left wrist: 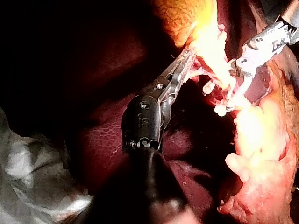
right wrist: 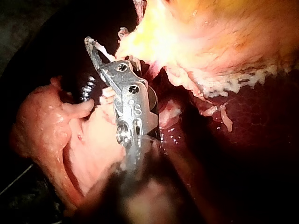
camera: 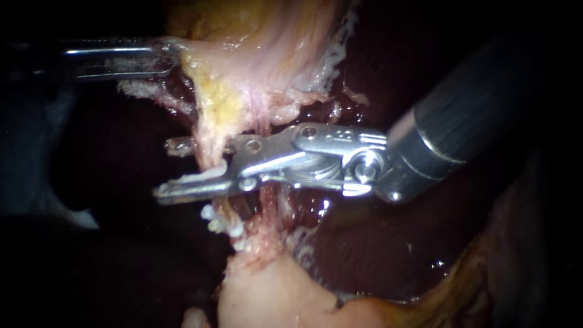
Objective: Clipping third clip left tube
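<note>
You're running two slender steel instruments: your left instrument and your right instrument. You're facing two thin tubes, one pale yellow tube, one pink tube. Small white clips are bunching together; I'm counting at least two, no firmer. One yellow-pink tissue sheet and one dark red liver are showing.

Of the left instrument the tip is buried in pale tissue and the shaft runs off the endoscope view's left edge, the left tube covers part of the right instrument, and the white bits beneath are too small to identify.
</note>
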`<control>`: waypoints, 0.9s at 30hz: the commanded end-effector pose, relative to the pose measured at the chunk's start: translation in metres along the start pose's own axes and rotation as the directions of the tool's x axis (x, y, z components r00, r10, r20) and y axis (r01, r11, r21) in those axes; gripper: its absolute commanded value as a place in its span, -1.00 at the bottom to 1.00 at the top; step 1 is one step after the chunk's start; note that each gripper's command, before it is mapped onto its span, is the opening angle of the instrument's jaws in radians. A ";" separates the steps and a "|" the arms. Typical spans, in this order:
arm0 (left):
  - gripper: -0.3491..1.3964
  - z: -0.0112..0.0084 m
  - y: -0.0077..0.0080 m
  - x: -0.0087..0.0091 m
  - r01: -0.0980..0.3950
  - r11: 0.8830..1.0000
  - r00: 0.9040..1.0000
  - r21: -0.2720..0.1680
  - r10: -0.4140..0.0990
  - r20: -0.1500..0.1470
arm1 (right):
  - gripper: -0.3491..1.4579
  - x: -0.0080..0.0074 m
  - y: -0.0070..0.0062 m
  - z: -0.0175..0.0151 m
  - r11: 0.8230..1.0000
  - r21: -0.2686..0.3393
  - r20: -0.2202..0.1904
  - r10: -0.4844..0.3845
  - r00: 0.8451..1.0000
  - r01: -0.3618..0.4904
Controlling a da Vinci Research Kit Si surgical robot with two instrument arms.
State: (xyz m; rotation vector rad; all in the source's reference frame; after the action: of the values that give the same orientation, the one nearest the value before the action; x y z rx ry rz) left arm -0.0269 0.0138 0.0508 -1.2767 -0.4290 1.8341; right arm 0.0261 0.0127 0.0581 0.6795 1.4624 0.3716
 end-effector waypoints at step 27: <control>-1.00 0.0000 -0.0001 0.0000 0.000 1.000 1.000 -0.001 0.000 0.000 | -0.27 0.0045 -0.0022 0.0001 0.977 0.020 -0.048 0.214 0.976 -0.214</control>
State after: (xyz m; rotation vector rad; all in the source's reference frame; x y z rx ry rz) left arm -0.0269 0.0139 0.0508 -1.2771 -0.4295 1.8343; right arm 0.0263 0.0138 0.0532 0.8551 1.4428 0.5525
